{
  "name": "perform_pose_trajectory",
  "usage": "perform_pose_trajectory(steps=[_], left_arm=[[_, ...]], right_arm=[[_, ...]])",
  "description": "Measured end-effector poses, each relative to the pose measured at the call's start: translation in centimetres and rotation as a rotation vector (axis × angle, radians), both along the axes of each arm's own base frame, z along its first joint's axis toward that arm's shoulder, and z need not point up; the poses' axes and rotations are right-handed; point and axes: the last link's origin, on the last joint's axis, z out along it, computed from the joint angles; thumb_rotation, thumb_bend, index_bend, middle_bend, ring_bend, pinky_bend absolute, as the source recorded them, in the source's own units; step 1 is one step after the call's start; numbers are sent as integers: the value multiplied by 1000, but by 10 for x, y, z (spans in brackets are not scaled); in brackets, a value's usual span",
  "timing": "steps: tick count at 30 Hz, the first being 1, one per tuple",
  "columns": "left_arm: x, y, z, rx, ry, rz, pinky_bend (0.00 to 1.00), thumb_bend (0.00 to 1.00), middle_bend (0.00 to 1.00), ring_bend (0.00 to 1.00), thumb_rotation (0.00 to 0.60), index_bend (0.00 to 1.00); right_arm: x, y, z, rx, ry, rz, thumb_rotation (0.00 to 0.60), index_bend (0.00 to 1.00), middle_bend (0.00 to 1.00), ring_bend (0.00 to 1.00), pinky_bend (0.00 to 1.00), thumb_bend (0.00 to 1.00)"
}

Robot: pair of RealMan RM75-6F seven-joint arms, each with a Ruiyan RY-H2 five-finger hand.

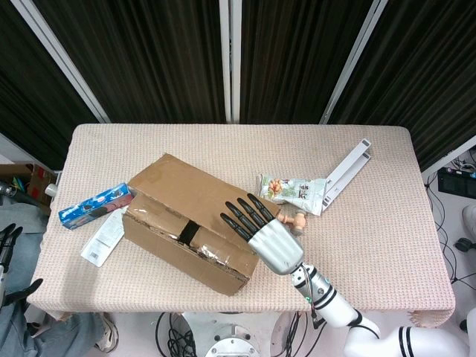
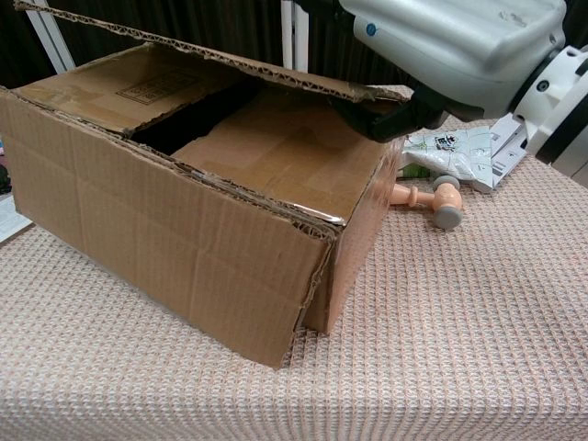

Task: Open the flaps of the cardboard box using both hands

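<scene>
Lay near the middle of the beige woven tabletop (image 1: 372,223), a little toward 9 o'clock: the brown corrugated cardboard box (image 2: 184,248). Reached over its 4 o'clock corner: the silver right hand (image 1: 271,242), dark fingers (image 1: 242,216) spread flat above the far top flap (image 2: 211,50). Seemed in the chest view to have the thumb hooked under that flap's edge and to hold it raised, with a dark gap under it; could not tell how firm this hold was. Hung open down the box's front: the near flap (image 2: 266,156).

Showed only at the 8 o'clock border of the head view: the left hand (image 1: 9,256), raised beside the tabletop, fingers apart, nothing in them.

Risks, as judgement: might slip off the thin torn edge and let the flap drop back. Might drag or tip the light box toward 4 o'clock, since no left hand steadied it. Might push it onto the small peach toy hammer (image 2: 432,200) and the green snack packet (image 1: 294,192) just beside it.
</scene>
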Motion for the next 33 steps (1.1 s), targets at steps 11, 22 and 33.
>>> perform_pose_trajectory(steps=[11, 22, 33], left_arm=[[1, 3, -2, 5, 2, -11, 205, 0, 33, 92, 600, 23], [8, 8, -6, -1, 33, -33, 205, 0, 33, 92, 600, 23], [17, 18, -12, -16, 99, -51, 205, 0, 23, 92, 600, 23]], right_arm=[[-13, -41, 18, -125, -11, -86, 600, 0, 0, 0, 0, 384], [-27, -73, 34, -113, -160, -187, 600, 0, 0, 0, 0, 252], [-47, -98, 57, -60, -406, -229, 600, 0, 0, 0, 0, 217]])
